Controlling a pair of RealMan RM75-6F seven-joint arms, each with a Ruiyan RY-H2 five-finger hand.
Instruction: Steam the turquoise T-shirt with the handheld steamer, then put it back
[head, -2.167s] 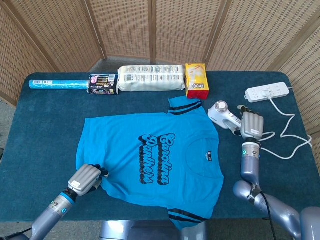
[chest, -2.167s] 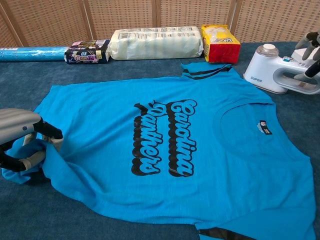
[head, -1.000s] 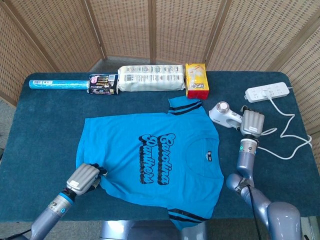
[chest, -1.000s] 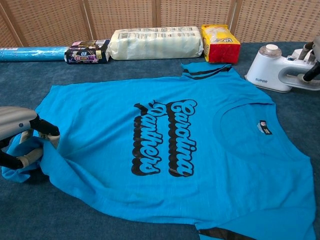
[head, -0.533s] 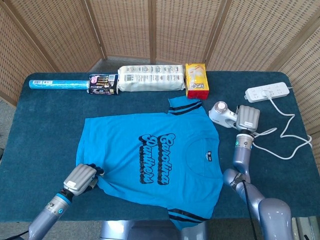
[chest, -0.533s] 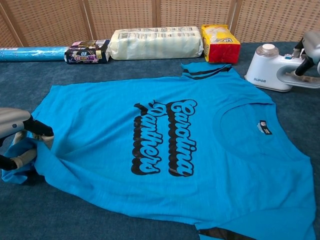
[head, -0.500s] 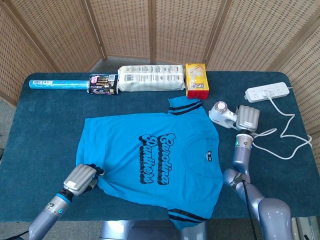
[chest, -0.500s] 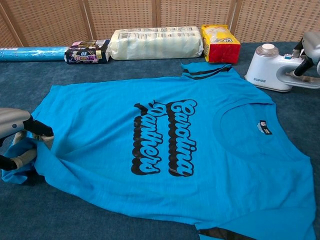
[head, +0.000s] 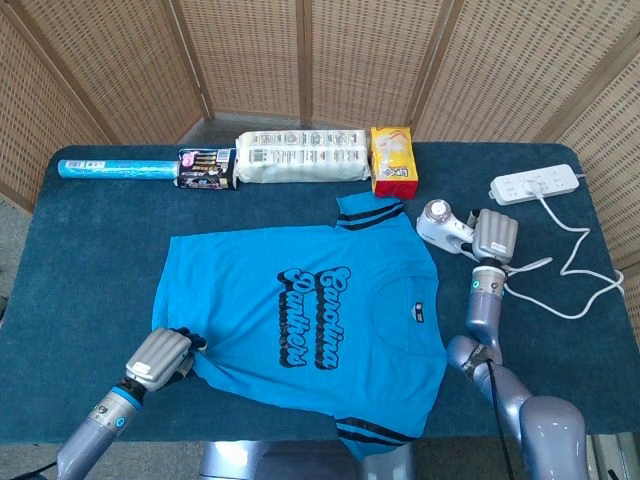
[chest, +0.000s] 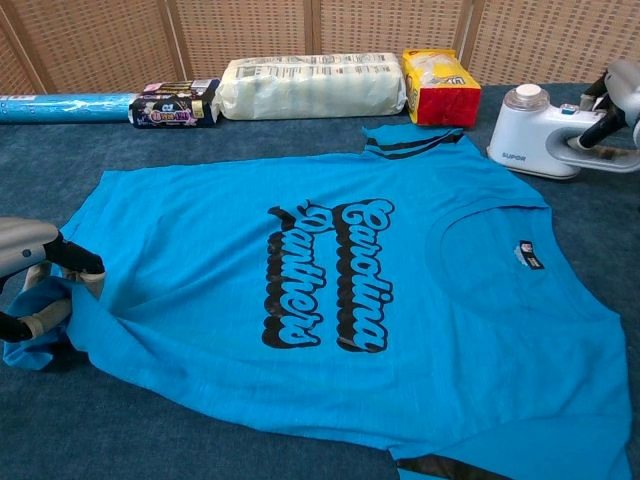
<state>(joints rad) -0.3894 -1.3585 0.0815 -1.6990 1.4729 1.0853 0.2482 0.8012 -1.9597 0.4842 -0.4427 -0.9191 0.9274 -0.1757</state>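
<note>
The turquoise T-shirt (head: 310, 320) with black lettering lies flat across the dark blue table (head: 90, 250), collar toward the right. My left hand (head: 160, 358) grips its near-left corner, and the cloth bunches under the fingers (chest: 60, 262). The white handheld steamer (head: 438, 222) stands on the table just past the shirt's upper sleeve. My right hand (head: 496, 238) is wrapped round the steamer's handle (chest: 600, 152) at the right edge of the chest view. The steamer's white body (chest: 528, 125) still touches the tabletop.
A white power strip (head: 535, 185) sits at the far right, and its cable (head: 590, 275) loops beside my right arm. Along the back edge lie a blue roll (head: 115, 169), a dark packet (head: 207, 168), a white pack (head: 300, 157) and a yellow-red pack (head: 393, 160). Wicker screens stand behind.
My right hand has moved in from beside the steamer and wrapped round its handle, and the steamer has slid slightly left. My left hand has drawn the shirt corner a little outward.
</note>
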